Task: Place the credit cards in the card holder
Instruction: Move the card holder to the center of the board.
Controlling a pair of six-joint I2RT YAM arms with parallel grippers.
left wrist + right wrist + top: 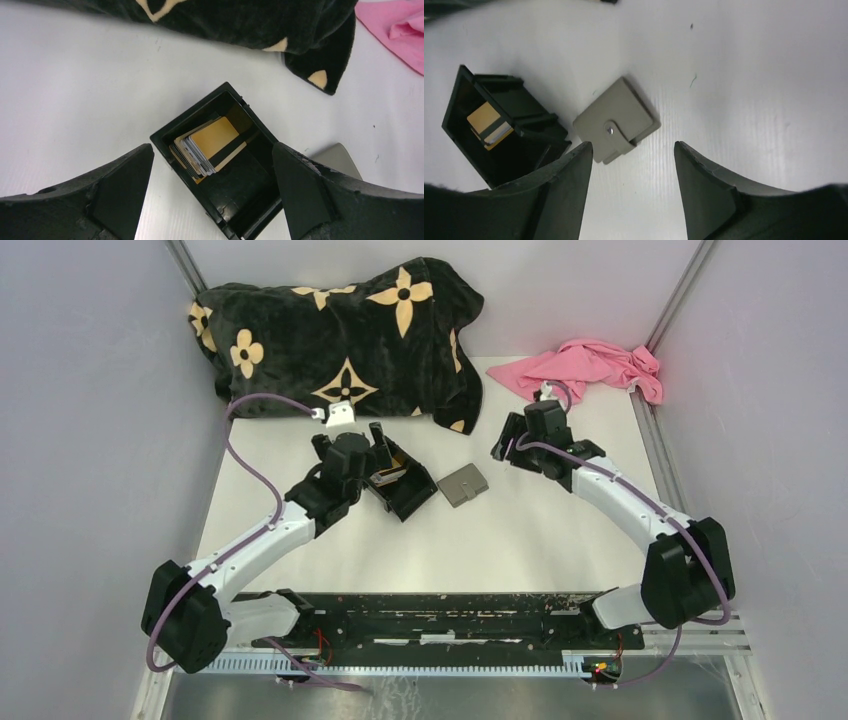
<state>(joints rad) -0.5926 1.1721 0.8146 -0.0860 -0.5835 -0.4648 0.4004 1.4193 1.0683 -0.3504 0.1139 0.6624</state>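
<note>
The credit cards (212, 142) stand as a stack inside an open black box (250, 195), with a gold card with a black stripe on top and grey-white and dark ones behind it. My left gripper (212, 150) is open and empty, hovering over the box with its fingers either side of it. The card holder (616, 120) is a closed grey wallet with a clasp tab, lying flat just right of the box (400, 488). My right gripper (633, 146) is open and empty, above the table just right of the wallet (462, 484).
A black blanket with tan flower marks (340, 330) lies bunched across the back. A pink cloth (590, 365) lies at the back right. Grey walls close in both sides. The arms' base rail (430, 620) runs along the near edge.
</note>
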